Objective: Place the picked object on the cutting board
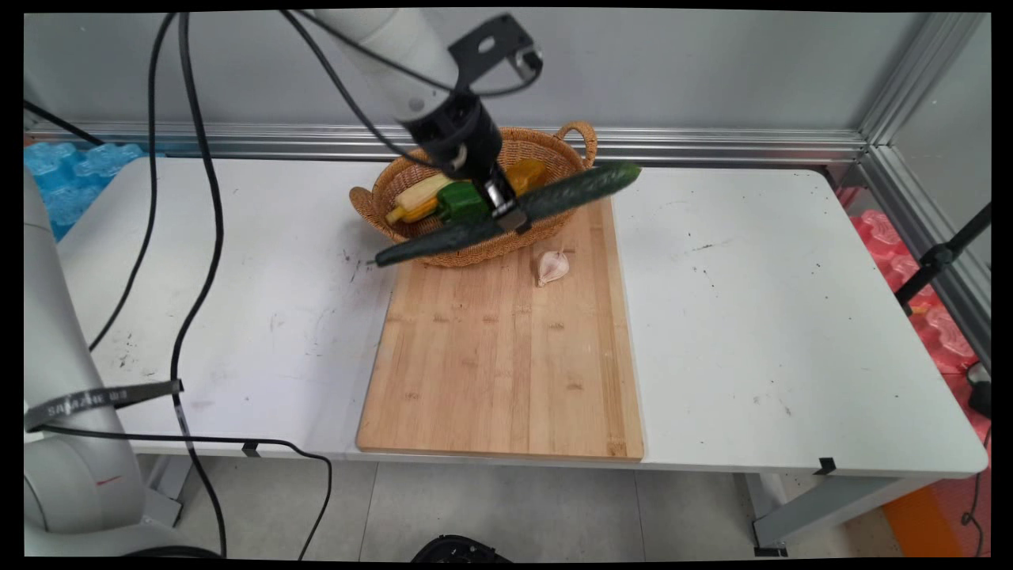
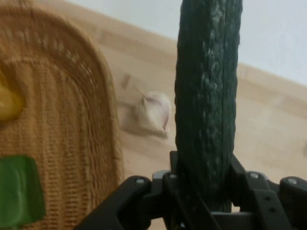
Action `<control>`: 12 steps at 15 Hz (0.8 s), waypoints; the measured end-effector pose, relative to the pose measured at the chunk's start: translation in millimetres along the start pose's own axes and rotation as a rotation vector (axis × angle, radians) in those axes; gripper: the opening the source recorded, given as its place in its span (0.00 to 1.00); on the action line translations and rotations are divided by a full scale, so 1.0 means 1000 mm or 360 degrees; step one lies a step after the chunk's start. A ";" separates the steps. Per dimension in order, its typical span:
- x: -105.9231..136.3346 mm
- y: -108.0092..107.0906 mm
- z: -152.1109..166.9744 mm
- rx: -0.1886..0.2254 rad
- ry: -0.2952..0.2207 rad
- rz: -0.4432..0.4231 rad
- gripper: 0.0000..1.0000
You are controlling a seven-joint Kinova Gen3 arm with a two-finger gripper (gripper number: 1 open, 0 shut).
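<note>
Gripper (image 1: 510,219) holds a cucumber (image 1: 570,194) above the basket's (image 1: 546,146) front edge.
The fingers are closed on the cucumber's middle; it hangs tilted over the cutting board (image 1: 506,364), near a garlic clove (image 1: 552,266).
</note>
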State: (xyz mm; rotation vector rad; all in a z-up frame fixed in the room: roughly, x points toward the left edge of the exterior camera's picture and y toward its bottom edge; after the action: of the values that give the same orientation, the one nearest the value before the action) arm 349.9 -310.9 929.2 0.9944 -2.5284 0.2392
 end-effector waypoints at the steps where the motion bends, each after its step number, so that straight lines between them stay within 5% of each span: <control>1: -0.003 0.006 0.006 0.0008 -0.0027 -0.0003 0.00; 12: -0.027 0.033 0.087 0.0054 -0.0240 0.0037 0.00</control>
State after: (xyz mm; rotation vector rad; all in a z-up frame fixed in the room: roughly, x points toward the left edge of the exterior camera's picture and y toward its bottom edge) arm 318.0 -296.3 838.7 1.0325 -2.6813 0.2223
